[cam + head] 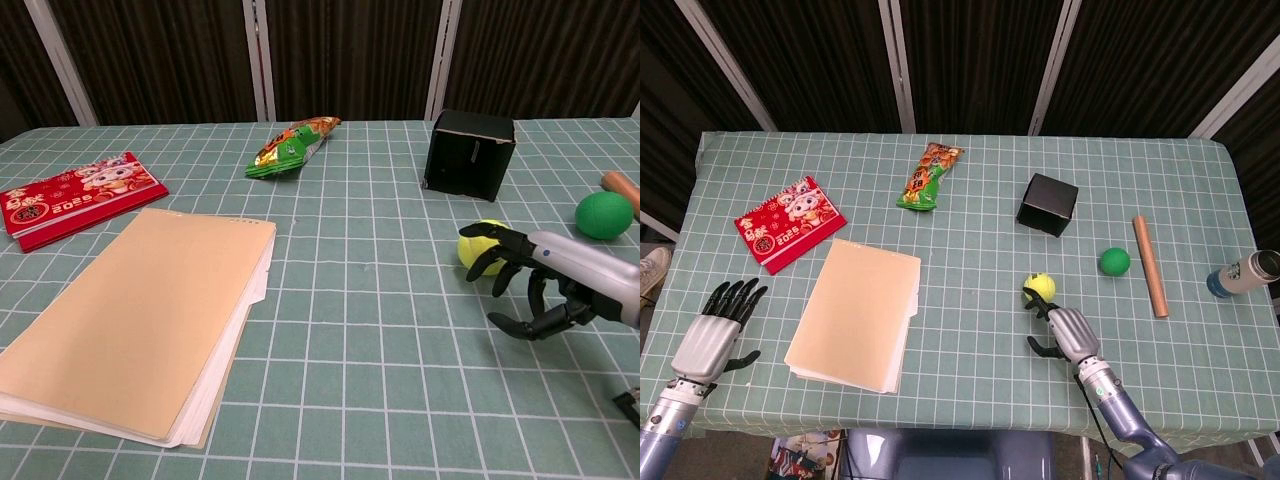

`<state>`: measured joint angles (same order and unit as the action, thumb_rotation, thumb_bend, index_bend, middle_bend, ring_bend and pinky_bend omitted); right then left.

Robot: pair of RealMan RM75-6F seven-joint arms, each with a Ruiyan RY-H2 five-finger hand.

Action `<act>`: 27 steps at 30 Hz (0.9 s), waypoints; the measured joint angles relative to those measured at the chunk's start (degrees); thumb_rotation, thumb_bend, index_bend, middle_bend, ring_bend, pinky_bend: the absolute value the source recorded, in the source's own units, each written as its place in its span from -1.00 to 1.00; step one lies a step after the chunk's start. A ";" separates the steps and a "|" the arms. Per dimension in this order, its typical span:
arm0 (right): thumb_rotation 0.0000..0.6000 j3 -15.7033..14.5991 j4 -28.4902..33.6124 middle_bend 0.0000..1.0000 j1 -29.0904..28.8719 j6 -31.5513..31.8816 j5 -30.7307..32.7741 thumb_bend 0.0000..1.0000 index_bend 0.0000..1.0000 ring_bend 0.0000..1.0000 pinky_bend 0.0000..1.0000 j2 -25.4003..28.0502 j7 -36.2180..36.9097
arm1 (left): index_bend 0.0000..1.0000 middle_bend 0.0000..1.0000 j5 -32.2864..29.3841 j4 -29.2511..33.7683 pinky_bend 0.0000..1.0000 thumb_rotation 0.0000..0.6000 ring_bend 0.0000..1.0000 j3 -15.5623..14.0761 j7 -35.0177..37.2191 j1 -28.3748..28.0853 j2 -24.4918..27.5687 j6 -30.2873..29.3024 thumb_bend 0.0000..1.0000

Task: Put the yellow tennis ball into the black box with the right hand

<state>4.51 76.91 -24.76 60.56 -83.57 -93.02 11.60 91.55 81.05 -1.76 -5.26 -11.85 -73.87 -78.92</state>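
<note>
From the head view, the right hand (1064, 331) covers the near side of the yellow tennis ball (1040, 288), so only the ball's far half shows; the dark fingers (1036, 309) reach up against it, spread and curled, and whether they close round it cannot be told from here. The ball lies right of the table's middle, between the near edge and the black box (1047, 204), which stands further back with its top dark and its opening hard to make out. The left hand (712, 331) hovers over the near left corner, fingers straight and fanned, holding nothing. A bottle (1243, 272) is cut off by the right edge of the picture. The table (970, 160) wears a green cloth with a white grid; behind it hang dark ribbed panels with pale struts.

From the chest view, the tennis ball (481, 244) is bright yellow and fuzzy, and its right side is hidden behind the right hand (545, 283). The fingers (497, 257) arch loosely over and beside it, the thumb low and apart, not clamped on the ball. The black box (468, 154) stands beyond, towards the far edge. The left hand lies outside this picture. The green ball (604, 214) sits near the right edge.
</note>
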 measured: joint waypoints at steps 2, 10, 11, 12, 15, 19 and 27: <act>1.00 0.09 -0.41 -0.42 -0.45 -0.62 0.06 -0.15 -0.91 -0.37 -0.02 0.06 0.95 | -1.00 -1.00 -0.20 -0.05 -1.00 1.00 -1.00 0.06 -0.02 -0.07 -0.06 0.20 -0.78; 1.00 0.10 -3.31 -0.42 -2.24 -3.41 0.55 -0.15 -0.83 -0.38 -0.14 0.14 2.59 | -1.00 -1.00 -0.70 -0.09 -1.00 1.00 -1.00 0.20 -0.46 -0.22 -0.27 0.58 -0.78; 1.00 0.03 -3.77 -0.42 -2.45 -3.76 0.60 -0.15 -0.82 -0.38 -0.16 0.11 2.76 | -1.00 -1.00 -0.77 -0.08 -1.00 1.00 -1.00 0.22 -0.53 -0.23 -0.30 0.62 -0.78; 1.00 -0.05 -4.14 -0.42 -2.61 -4.03 0.60 -0.15 -0.81 -0.39 -0.18 0.09 2.91 | -1.00 -1.00 -0.83 -0.06 -1.00 1.00 -1.00 0.23 -0.59 -0.24 -0.32 0.66 -0.78; 1.00 -0.30 -5.28 -0.42 -3.21 -4.81 0.51 -0.15 -0.80 -0.40 -0.24 0.13 3.50 | -1.00 -1.00 -1.03 0.01 -1.00 1.00 -1.00 0.31 -0.80 -0.25 -0.36 0.71 -0.79; 1.00 -0.55 -6.02 -0.42 -3.61 -5.05 0.27 -0.15 -0.79 -0.40 -0.30 0.68 3.82 | -1.00 -1.00 -1.25 0.02 -1.00 1.00 -1.00 0.37 -0.97 -0.31 -0.42 0.88 -0.79; 1.00 -1.48 -3.88 -0.43 -2.33 -2.55 -0.01 -0.15 -0.79 -0.40 -0.30 3.02 1.61 | -1.00 -1.00 -1.48 -0.07 -1.00 1.00 -1.00 0.33 -0.98 -0.54 -0.48 1.39 -0.79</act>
<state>3.03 73.02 -27.09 58.02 -83.58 -90.00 13.21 90.07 80.98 -1.43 -6.24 -12.39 -74.34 -77.53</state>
